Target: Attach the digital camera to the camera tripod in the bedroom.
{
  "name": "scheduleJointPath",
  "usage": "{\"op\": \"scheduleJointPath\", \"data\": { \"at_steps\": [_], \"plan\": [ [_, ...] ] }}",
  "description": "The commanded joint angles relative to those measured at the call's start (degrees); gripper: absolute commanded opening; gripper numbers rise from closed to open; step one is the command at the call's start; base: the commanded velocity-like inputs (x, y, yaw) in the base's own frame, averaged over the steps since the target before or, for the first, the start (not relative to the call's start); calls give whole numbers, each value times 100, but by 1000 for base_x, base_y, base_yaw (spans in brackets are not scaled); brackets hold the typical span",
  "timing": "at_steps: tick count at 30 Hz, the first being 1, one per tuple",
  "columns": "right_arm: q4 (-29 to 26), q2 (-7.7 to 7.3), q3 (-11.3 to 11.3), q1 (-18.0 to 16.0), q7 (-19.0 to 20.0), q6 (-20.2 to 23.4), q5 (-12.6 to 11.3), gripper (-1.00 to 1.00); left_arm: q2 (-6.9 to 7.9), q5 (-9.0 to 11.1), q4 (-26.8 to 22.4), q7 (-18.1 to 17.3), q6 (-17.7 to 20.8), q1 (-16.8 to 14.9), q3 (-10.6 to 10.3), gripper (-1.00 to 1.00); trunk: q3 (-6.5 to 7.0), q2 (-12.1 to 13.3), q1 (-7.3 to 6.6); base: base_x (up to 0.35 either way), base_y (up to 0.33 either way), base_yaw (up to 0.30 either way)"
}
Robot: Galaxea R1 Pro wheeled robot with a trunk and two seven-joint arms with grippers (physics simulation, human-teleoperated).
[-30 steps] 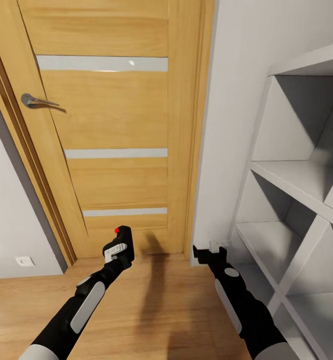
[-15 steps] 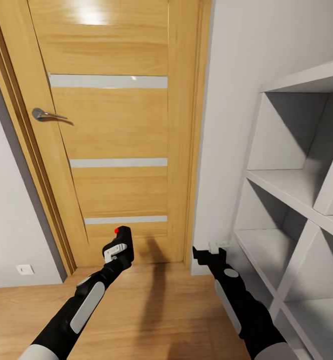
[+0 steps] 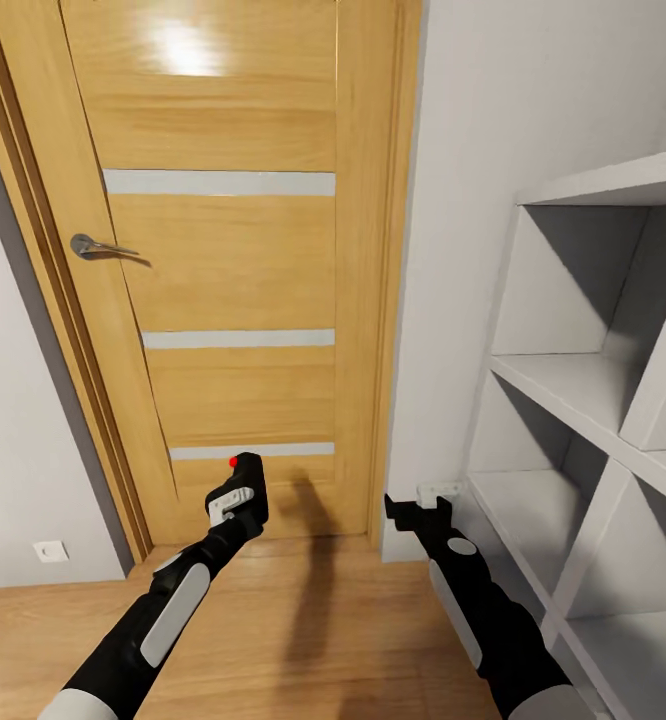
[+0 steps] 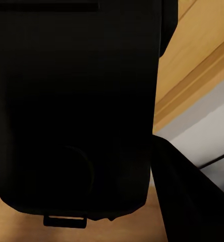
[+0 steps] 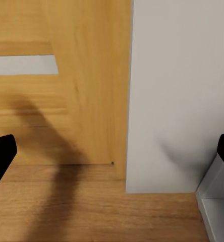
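Note:
The digital camera (image 3: 247,482), a small black body with a red dot on top, is held up in front of the wooden door (image 3: 233,260) by my left gripper (image 3: 236,503), which is shut on it. Up close in the left wrist view the camera (image 4: 76,111) is a big black mass between the fingers. My right gripper (image 3: 421,506) is held low near the door frame, open and holding nothing; its dark fingertips (image 5: 1,151) stand far apart at the edges of the right wrist view. The camera tripod is out of view.
A closed wooden door with a metal handle (image 3: 98,245) stands straight ahead. A white shelf unit (image 3: 593,400) with open compartments lines the right side. A pale grey wall (image 3: 453,200) lies between them. Light wood floor (image 3: 313,630) lies below, and a wall socket (image 3: 49,550) sits low at left.
The whole view has shifted: door and handle sit lower and slightly right in the picture, so the camera has moved. Both arms keep their pose, the left still holding the camera.

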Motion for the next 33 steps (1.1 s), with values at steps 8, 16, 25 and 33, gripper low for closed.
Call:
{"op": "scheduleJointPath", "data": {
  "at_steps": [8, 16, 25, 33],
  "plan": [
    [-8, 6, 15, -1, -53, -9, -61, 100, 6, 47, -10, 38, 15, -3, -17, -100, 138, 319, -177, 0, 0, 0],
    [6, 7, 15, -2, -51, -12, -61, 100, 6, 54, 5, 42, 19, -3, -17, -100, 281, 640, -353, 0, 0, 0],
    [183, 7, 15, -4, -66, -21, -52, 100, -2, 65, 40, 43, 16, -3, -17, -100, 443, 1001, -551, 0, 0, 0],
    [185, 1, 15, -4, -53, -21, -52, 100, 3, 50, 51, 42, 9, -3, -17, -100, 587, 1322, -727, 0, 0, 0]
  ]
}}
